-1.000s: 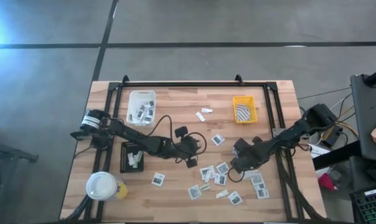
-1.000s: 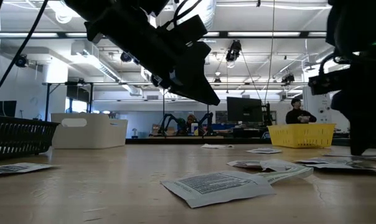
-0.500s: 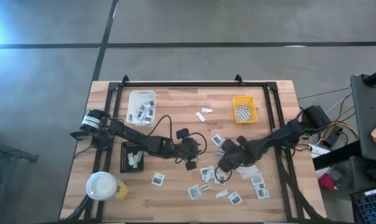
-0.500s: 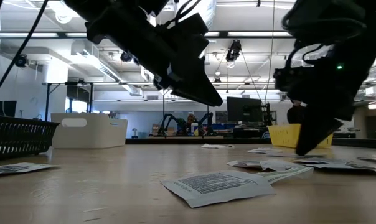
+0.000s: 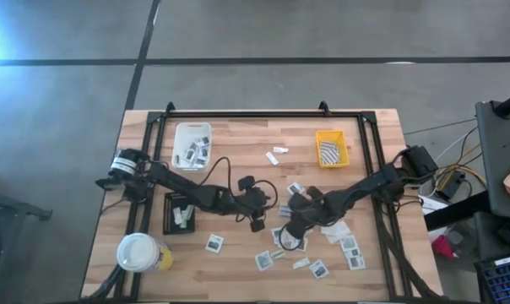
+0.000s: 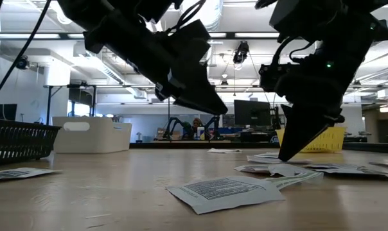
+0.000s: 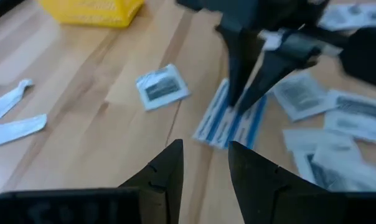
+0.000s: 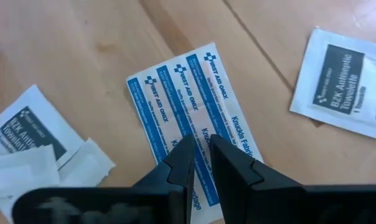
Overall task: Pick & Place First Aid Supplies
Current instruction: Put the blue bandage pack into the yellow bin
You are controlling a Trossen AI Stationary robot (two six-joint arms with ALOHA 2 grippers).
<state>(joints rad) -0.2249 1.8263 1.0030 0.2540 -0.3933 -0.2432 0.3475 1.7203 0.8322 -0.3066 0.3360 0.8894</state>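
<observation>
Having swung leftward, right gripper (image 8: 200,144) is holding blue-striped bandage strips (image 8: 191,115), fingers narrowly apart; left gripper (image 7: 203,155) is hovering, fingers apart

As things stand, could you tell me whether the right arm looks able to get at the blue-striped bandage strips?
Yes. The right claw already has the blue-striped strips gripped between its fingertips; nothing blocks it.

Count, from above: three trays on my table (image 5: 238,135) — one white tray (image 5: 192,145), one yellow tray (image 5: 330,149), one black tray (image 5: 179,213). One white-lidded yellow cup (image 5: 140,252). Between my right fingers (image 8: 199,163): three blue-striped bandage strips (image 8: 194,118), side by side.
</observation>
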